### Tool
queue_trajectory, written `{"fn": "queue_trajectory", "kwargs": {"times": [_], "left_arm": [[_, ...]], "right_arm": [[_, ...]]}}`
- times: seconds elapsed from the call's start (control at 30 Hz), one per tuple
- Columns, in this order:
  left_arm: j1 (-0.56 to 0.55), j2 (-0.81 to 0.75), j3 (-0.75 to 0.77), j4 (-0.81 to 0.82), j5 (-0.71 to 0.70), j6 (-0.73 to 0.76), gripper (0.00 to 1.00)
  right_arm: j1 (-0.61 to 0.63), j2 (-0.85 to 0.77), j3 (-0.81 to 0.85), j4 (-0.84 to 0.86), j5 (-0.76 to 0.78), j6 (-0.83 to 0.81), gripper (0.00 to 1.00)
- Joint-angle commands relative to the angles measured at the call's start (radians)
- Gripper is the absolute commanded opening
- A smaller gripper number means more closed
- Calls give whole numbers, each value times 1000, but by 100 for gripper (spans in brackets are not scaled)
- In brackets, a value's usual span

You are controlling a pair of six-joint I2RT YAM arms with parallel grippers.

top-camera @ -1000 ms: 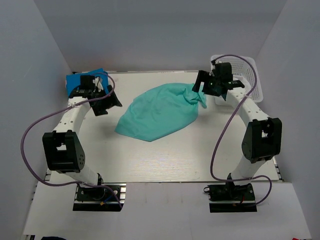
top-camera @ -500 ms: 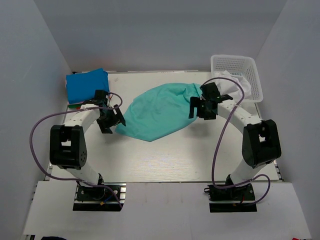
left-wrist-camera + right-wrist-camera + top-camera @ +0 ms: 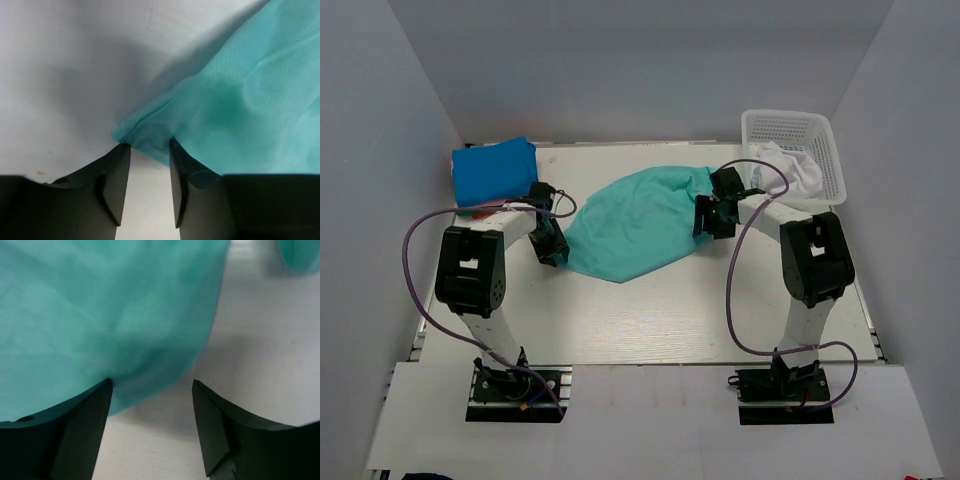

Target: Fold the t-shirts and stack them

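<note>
Left hand (image 3: 551,248) and right hand (image 3: 708,218) now inward at the teal-green t-shirt's (image 3: 635,225) opposite ends, jaws narrower.

I work in a robotics lab cell: plain pale grey panel walls (image 3: 650,70) box in my white wood-grain table (image 3: 650,320), and black metal mounting plates (image 3: 515,392) bolt me to its near edge.

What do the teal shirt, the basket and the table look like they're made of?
The teal shirt: soft thin cloth, probably a cotton knit; matte, lying in loose wrinkles, with a fine texture in the left wrist view. The basket: white plastic by the look, with stiff mesh walls. The table: a pale, smooth, faintly grained board, perhaps painted wood or laminate; unclear.
</note>
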Motion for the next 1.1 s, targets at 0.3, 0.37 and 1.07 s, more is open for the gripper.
{"fn": "queue_trajectory", "kwargs": {"times": [0.3, 0.37, 1.07], "left_arm": [[-1, 83, 222, 215, 62, 95, 0], [-1, 25, 291, 258, 111, 153, 0], [19, -83, 956, 415, 143, 261, 0]], "right_arm": [[4, 94, 273, -18, -22, -57, 0], [5, 83, 387, -92, 6, -84, 0], [-4, -190, 821, 74, 89, -241, 0]]}}
